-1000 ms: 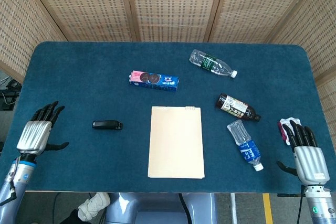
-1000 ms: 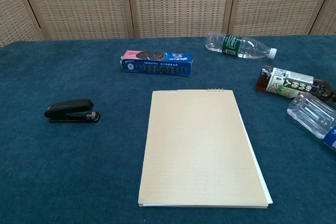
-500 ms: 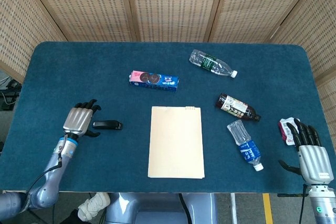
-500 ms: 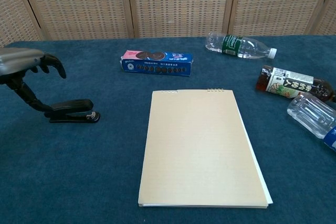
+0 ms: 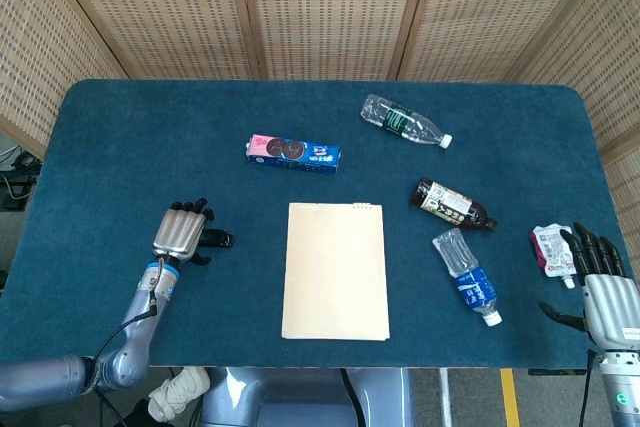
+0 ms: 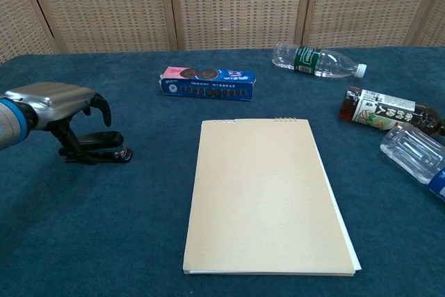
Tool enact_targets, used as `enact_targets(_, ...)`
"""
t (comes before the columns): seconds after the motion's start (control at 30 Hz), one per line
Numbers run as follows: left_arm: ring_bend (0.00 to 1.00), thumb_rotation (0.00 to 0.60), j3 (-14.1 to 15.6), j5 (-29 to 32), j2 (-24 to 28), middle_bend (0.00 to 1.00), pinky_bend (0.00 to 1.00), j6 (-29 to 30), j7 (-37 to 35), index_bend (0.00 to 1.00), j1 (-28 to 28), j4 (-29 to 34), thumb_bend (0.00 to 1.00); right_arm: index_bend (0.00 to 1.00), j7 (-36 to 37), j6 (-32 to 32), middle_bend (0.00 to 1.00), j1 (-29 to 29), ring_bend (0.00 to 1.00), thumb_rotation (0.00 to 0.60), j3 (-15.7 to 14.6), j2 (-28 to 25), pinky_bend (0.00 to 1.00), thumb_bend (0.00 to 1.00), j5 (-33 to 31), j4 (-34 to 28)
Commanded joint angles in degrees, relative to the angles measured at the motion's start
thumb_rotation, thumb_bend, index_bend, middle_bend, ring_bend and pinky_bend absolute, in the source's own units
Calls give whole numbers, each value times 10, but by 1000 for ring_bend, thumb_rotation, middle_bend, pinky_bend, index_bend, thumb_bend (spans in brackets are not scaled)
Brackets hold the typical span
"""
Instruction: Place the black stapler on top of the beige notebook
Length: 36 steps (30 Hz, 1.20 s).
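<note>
The black stapler lies flat on the blue cloth, left of the beige notebook. My left hand hovers over the stapler's left end, fingers curved downward and apart; the thumb reaches down to the stapler's rear, and the other fingers stay above it. From the head view the left hand covers the left end of the stapler, leaving more than half of it showing. The notebook lies at the table's middle front with nothing on it. My right hand sits at the front right corner, fingers spread, holding nothing.
A blue cookie box lies behind the notebook. A clear water bottle, a dark drink bottle and a blue-labelled bottle lie to the right. A pink-and-white pouch lies just ahead of the right hand.
My left hand has travelled right from the table's left edge and now sits over the stapler. The right hand has drifted slightly to the right. The stapler has not moved.
</note>
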State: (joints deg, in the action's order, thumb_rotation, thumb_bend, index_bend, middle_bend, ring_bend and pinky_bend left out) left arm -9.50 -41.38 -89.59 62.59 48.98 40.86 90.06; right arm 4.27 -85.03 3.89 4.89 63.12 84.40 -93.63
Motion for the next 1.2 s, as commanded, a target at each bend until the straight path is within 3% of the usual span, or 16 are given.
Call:
enact_targets(0.03,230,600,3,5,-8,177,215,3,4,329,7,-10,136,0,6,3,0,0,0,600,-1,-2,0,88,-1,0)
enact_targets(0.17,237,600,6,7,-21,190,228,0,2,349,14,-25,251,0,11,7,0,1,0,600,0,-4,0,88,-4,1)
enact_targets(0.33,243,600,11,15,-47,196,235,-7,3,360,24,-51,274,0,23,11,0,2,0,600,2,-6,0,88,-8,3)
enact_targets(0.43,269,600,15,10,-62,230,271,-3,2,402,27,-66,338,0,30,12,0,2,0,600,3,-8,0,88,-10,4)
enact_targets(0.53,365,600,17,-10,-74,348,385,8,-10,534,26,-79,456,0,34,10,0,1,0,600,3,-9,0,88,-8,3)
enact_targets(0.6,469,600,16,-47,-85,477,494,26,-41,683,19,-89,567,0,36,7,0,0,0,600,4,-10,0,88,-7,3)
enact_targets(0.7,544,600,18,-98,-89,570,565,40,-82,797,13,-95,647,0,37,6,0,0,0,600,4,-10,0,88,-7,2)
enact_targets(0.93,571,600,19,-180,-79,602,589,40,-102,837,28,-77,679,0,39,8,0,0,0,600,5,-11,0,88,-11,0)
enact_targets(1.2,572,600,1,-210,-104,605,590,17,-59,844,71,-59,679,0,56,12,0,-1,0,600,9,-17,0,88,-21,2)
